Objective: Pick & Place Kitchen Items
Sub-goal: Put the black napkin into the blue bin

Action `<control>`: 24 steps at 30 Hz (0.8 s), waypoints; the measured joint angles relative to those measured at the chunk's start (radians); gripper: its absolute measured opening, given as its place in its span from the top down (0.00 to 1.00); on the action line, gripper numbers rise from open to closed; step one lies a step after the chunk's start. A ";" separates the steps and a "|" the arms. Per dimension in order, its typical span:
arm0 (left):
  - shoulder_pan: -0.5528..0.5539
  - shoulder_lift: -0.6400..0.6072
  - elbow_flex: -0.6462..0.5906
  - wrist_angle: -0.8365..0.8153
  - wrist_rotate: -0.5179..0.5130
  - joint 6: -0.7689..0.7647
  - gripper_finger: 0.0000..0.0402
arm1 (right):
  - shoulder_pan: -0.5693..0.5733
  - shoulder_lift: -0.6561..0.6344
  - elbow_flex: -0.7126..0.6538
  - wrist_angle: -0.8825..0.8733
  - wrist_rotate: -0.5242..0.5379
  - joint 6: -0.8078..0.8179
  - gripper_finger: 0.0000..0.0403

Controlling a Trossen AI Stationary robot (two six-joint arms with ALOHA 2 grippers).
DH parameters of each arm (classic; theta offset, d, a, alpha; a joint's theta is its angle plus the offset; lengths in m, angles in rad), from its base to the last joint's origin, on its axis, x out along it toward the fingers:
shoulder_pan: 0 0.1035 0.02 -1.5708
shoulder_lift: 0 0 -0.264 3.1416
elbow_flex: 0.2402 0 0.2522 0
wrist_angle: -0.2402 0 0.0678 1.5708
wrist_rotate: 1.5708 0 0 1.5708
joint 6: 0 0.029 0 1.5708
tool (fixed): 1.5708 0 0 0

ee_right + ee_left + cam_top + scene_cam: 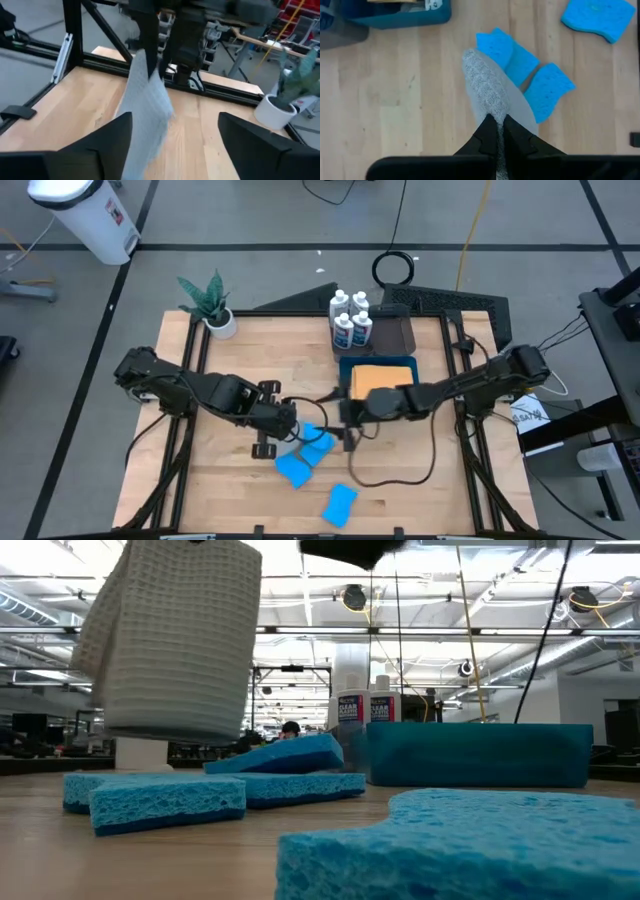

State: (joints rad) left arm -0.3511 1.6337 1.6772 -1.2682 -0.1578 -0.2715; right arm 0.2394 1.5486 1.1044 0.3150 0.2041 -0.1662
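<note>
My left gripper (pixel 288 422) is shut on a grey waffle cloth (pixel 487 87) over the table's middle; the cloth also shows in the low view (pixel 170 640). My right gripper (pixel 175 145) is open and faces the cloth (pixel 146 102) from the table's right, and the cloth's lower part hangs ahead of its fingertips. Four blue sponges (pixel 318 445) (pixel 293 470) (pixel 340 505) lie on the table near the grippers. An orange cloth (pixel 380 377) lies in the blue bin (pixel 345 370). White bottles (pixel 350 320) stand behind the bin. My left gripper pinches the grey cloth's top (pixel 492 117) between its two fingers, which come from above and point down. The cloth is bunched there, several layers. It hangs below the fingers, slack and clear of the table (pixel 165 730). My right gripper does not touch the cloth.
A dark tray (pixel 395 332) lies at the far side, right of the bottles. A potted plant (pixel 215 305) stands at the far left corner. Bare wood lies left of the sponges and along the near edge. A black frame borders the table.
</note>
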 joint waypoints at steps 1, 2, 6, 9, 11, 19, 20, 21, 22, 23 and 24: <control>0.000 0.000 0.000 0.007 0.000 0.005 0.98 | -0.004 0.024 0.042 -0.031 -0.006 -0.009 0.29; -0.001 0.000 0.000 0.012 0.002 0.010 0.98 | -0.010 0.051 0.079 -0.054 -0.027 -0.014 0.28; -0.002 0.000 0.000 0.019 0.016 0.016 0.98 | -0.042 0.154 0.188 -0.064 -0.157 -0.019 0.28; -0.003 0.000 0.000 0.028 0.027 0.027 0.98 | -0.068 0.218 0.238 -0.054 -0.183 -0.031 0.29; -0.005 0.000 0.000 0.012 0.041 0.013 0.98 | -0.079 0.237 0.241 -0.050 -0.194 -0.041 0.31; -0.008 0.000 0.000 -0.012 0.079 0.003 0.98 | -0.090 0.249 0.243 -0.058 -0.265 -0.060 0.36; -0.010 0.000 0.000 -0.012 0.080 0.005 0.98 | -0.090 0.249 0.243 -0.064 -0.267 -0.062 0.37; -0.011 0.000 0.000 -0.012 0.087 0.008 0.97 | -0.090 0.249 0.243 -0.070 -0.272 -0.063 0.38; -0.011 0.000 0.000 -0.012 0.100 0.011 0.97 | -0.090 0.249 0.243 -0.076 -0.286 -0.062 0.38; -0.011 0.000 0.000 -0.011 0.112 0.017 0.97 | -0.090 0.249 0.243 -0.081 -0.295 -0.057 0.39; -0.013 0.000 0.000 -0.010 0.115 0.023 0.98 | -0.089 0.249 0.243 -0.082 -0.306 -0.052 0.39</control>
State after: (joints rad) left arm -0.3646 1.6341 1.6768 -1.2785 -0.0432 -0.2486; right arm 0.1505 1.7973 1.3472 0.2330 -0.1023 -0.2187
